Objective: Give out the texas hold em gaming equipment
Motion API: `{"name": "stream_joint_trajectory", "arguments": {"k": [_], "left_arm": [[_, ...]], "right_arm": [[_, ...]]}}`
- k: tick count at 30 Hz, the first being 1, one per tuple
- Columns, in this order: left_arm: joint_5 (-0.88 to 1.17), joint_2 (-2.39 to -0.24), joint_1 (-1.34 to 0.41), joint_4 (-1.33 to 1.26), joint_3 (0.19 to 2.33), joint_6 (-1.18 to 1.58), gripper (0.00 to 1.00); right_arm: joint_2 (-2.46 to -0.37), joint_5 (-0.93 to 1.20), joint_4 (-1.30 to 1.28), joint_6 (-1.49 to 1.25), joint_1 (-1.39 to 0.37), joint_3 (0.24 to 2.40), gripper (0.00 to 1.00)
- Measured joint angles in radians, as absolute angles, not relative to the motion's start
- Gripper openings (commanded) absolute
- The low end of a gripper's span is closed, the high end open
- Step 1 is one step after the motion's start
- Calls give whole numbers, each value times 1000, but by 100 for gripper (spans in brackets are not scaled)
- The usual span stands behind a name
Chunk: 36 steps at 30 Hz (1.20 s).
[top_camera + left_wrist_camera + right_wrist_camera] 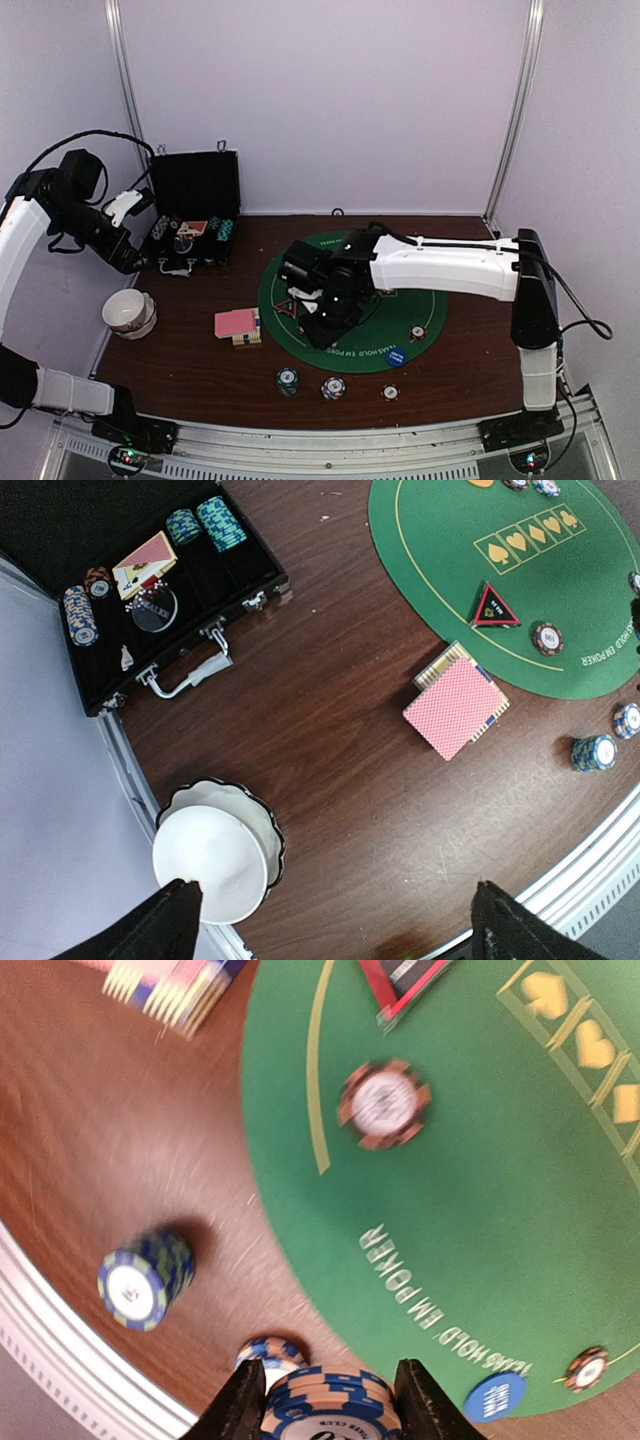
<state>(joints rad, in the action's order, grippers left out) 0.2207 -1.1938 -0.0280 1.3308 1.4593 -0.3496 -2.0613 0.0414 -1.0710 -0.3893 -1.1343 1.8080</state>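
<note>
My right gripper [328, 1400] is shut on a short stack of blue-and-peach poker chips [325, 1412], held above the near-left edge of the green felt mat [480, 1210]. In the top view this gripper [325, 325] hangs over the mat's left part. Below it, on the wood, stand a blue-white chip stack [265, 1353] and a teal-blue stack [145, 1278]. A brown-red chip [384, 1105] and the red-black triangle marker [494, 607] lie on the felt. The pink-backed card deck [457, 707] lies left of the mat. My left gripper [335, 900] stands open, high above the white bowl [215, 850].
The open black case [60, 510] at the back left holds more chips and cards. A blue disc [397, 357] and a single chip [417, 332] lie on the mat's near right. Another small chip [390, 392] sits on the wood near the front edge.
</note>
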Motion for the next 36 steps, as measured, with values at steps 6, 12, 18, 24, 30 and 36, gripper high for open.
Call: {"name": "stream_joint_trajectory", "arguments": {"k": [6,12,18,24,30,36], "left_arm": [[220,-1194,-28,1331,1459,-350,98],[220,-1194,-28,1330,1459,-350,98],[221,-1193,-28,1329,1449,-350,97],[221,-1193,-28,1326,1446,-350,98],[221,-1194,-28,1325,1444,-350,98],[221,-1194,-28,1317,1436,-350,98]], "right_arm": [[-2125,2,-1083,-387,-1023,1941,29],[-2265,-18,-1091,-378,-943,2046,29],[-2384,-22,-1098,-379,-918,2180,29],[-2475,-20,-1095,-403,-907,2288,29],[-2550,-1,-1085,-435,-903,2340,30],[-2573,30,-1073,-463,-901,2373,39]]}}
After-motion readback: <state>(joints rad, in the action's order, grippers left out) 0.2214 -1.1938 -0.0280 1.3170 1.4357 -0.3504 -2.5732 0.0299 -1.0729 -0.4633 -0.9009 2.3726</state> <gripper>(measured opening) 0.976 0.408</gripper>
